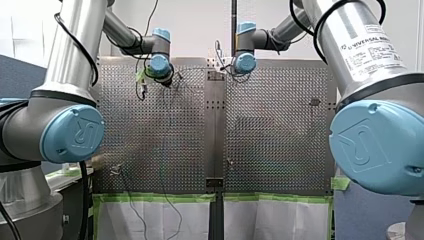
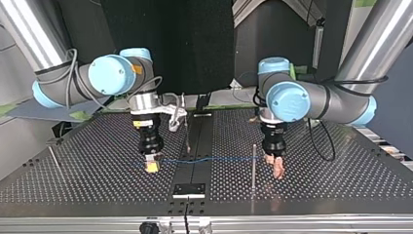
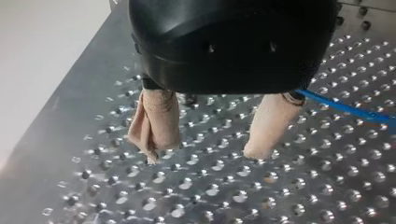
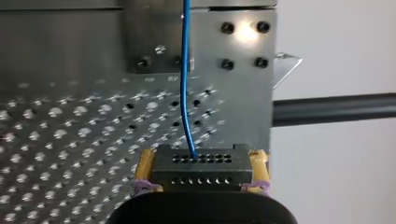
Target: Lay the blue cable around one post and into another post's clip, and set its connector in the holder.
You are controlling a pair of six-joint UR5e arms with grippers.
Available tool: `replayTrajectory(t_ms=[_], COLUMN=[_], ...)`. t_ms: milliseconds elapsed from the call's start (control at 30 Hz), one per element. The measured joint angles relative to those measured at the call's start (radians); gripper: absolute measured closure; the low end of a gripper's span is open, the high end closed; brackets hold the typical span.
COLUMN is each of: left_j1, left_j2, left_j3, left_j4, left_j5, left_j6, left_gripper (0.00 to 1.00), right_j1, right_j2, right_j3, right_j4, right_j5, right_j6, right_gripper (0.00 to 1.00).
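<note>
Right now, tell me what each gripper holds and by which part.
My right gripper clamps the black connector by its two sides, the blue cable running out ahead. My left gripper is open and holds nothing; the cable passes beside it.

The blue cable (image 2: 209,159) is a thin single strand, drawn nearly level just above the counter (image 2: 316,187). It runs from the connector (image 4: 201,169) to a slim upright metal post (image 2: 253,165). The connector is a black rectangular block with two rows of holes, the cable entering the upper row, clamped in the jaws of my right gripper (image 2: 152,165).
</note>
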Motion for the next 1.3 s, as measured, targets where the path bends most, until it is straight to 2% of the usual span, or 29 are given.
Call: replayTrajectory(t_ms=[100, 267, 500, 700, 767, 933, 1033, 1133, 1300], left_j1=[-0.003, -0.008, -0.009, -0.011, -0.013, -0.017, -0.018, -0.018, -0.018], left_j2=[0.0, 0.0, 0.0, 0.0, 0.0, 0.0, -0.001, 0.0, 0.0], left_j3=[-0.016, -0.028, -0.03, -0.03, -0.03, -0.03, -0.031, -0.03, -0.03], left_j4=[0.028, 0.059, 0.065, 0.068, 0.068, 0.069, 0.069, 0.069, 0.069], left_j5=[0.002, 0.004, 0.003, 0.001, 0.0, -0.001, -0.001, -0.001, -0.001], left_j6=[-0.003, -0.007, -0.008, -0.009, -0.009, -0.009, -0.009, -0.009, -0.009], left_gripper=[0.0, 0.0, 0.0, 0.0, 0.0, 0.0, 0.0, 0.0, 0.0], right_j1=[-0.009, -0.035, -0.095, -0.147, -0.162, -0.205, -0.231, -0.244, -0.25], right_j2=[0.0, 0.002, 0.004, 0.014, 0.025, 0.064, 0.09, 0.115, 0.158], right_j3=[0.03, 0.07, 0.134, 0.186, 0.201, 0.244, 0.27, 0.295, 0.338], right_j4=[-0.03, -0.07, -0.134, -0.186, -0.201, -0.244, -0.27, -0.295, -0.338], right_j5=[0.001, 0.003, -0.002, -0.005, -0.006, -0.01, -0.002, 0.01, 0.014], right_j6=[0.02, 0.041, 0.099, 0.129, 0.129, 0.114, 0.106, 0.105, 0.109], right_gripper=[1.0, 1.0, 1.0, 1.0, 1.0, 1.0, 1.0, 1.0, 1.0])
